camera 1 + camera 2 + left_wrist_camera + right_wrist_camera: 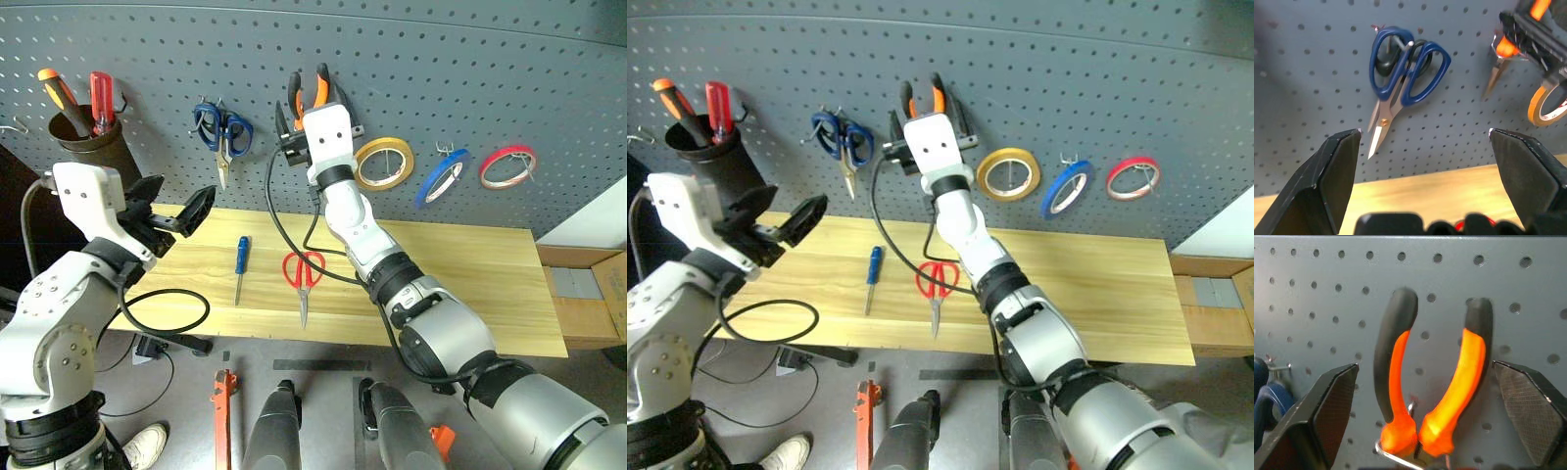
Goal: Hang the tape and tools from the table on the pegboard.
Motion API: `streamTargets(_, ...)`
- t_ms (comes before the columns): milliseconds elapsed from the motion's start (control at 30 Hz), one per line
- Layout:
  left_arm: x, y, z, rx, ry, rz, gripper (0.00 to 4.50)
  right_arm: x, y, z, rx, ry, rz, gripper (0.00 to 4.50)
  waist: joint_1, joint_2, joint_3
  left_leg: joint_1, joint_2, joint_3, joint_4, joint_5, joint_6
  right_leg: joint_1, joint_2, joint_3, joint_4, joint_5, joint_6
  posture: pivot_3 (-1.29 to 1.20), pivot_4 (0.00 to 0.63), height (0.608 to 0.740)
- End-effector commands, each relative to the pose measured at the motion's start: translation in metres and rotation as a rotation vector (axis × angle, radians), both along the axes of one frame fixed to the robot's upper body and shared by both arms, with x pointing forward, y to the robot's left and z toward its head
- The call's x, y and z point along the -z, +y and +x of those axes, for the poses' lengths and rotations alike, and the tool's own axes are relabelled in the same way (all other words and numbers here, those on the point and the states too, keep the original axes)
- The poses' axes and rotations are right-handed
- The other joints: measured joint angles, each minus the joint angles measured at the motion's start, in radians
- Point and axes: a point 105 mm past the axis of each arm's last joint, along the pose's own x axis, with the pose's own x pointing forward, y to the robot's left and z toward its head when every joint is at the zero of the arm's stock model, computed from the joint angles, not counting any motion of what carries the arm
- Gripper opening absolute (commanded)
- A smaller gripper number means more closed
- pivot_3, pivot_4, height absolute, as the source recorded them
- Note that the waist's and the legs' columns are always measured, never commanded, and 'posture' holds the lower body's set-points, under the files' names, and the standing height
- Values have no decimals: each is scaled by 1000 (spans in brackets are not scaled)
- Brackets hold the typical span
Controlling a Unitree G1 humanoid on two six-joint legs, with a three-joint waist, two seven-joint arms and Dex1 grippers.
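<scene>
Orange pliers [1430, 387]: hung on pegboard [470, 59]
Right gripper [1425, 396]: spread wide, holding nothing
Left gripper [176, 208]: wide, empty
Table [470, 274]: screwdriver [240, 266], red scissors [304, 274]

Screwdriver [240, 258] lies left of scissors [305, 272] on table [470, 284].

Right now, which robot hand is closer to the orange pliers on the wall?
Right. The right gripper is open around the orange pliers on the pegboard; the left gripper is open facing the blue scissors.
</scene>
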Motion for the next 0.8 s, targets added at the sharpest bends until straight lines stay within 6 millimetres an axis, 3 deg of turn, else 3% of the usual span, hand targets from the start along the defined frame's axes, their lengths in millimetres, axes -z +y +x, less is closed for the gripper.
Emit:
streamTargets(33, -4, -6, 5, 23, -46, 8, 4500, -4, 4, -13, -76, -27, 21, 4453, -1, -1, -1, 0, 0, 0, 0, 0, 0, 0, 0, 0, 0, 0, 0, 49, 238, 740)
streamTargets(133, 4, -12, 12, 37, -34, -2, 4500, 0, -15, -16, -101, -38, -23, 4453, -2, -3, -3, 0, 0, -1, 0, 1, -1, 1, 0, -1, 0, 0, 0, 16, 225, 740)
streamTargets(233, 22, -23, 17, 53, 5, -7, 4500, 2, -39, -23, -117, -38, -90, 4453, -1, -4, -4, 0, -1, -1, 1, 1, -2, 2, -1, -1, 0, 1, 1, -24, 210, 740)
streamTargets(333, 48, -34, 19, 27, 63, -16, 4500, 12, -54, -41, -245, 9, -181, 4453, -7, -4, -6, 0, -2, -1, 3, 1, -2, 3, -2, 0, 0, 2, 3, -56, 205, 740)
streamTargets(433, 84, -48, 21, -21, 165, -16, 4500, 39, -62, -66, -422, 135, -290, 4453, -22, -5, -14, 0, -2, -1, 4, 0, 0, 4, -2, 0, 0, 3, 3, -98, 193, 740)
streamTargets(467, 107, -61, 23, -31, 239, -6, 4500, 58, -65, -80, -509, 189, -360, 4453, -27, -5, -17, 0, -2, -1, 4, 0, 0, 4, -2, 0, 0, 3, 3, -118, 190, 740)
streamTargets(567, 149, -87, 23, -36, 368, 26, 4500, 96, -71, -108, -671, 307, -496, 4453, -38, -2, -26, 2, -2, -1, 8, -1, 1, 7, -2, 0, 1, 3, 3, -147, 187, 740)
streamTargets(700, 183, -105, 28, -63, 469, 97, 4500, 142, -83, -127, -823, 478, -590, 4453, -72, -1, -26, 5, -1, 0, 19, 0, 3, 14, 2, 1, 0, 5, 10, -168, 191, 740)
streamTargets(800, 198, -103, 30, -119, 527, 148, 4500, 155, -86, -138, -910, 507, -647, 4453, -95, -1, -27, 17, -1, 3, 19, 3, 8, 24, 2, 4, -2, 6, 7, -178, 201, 740)
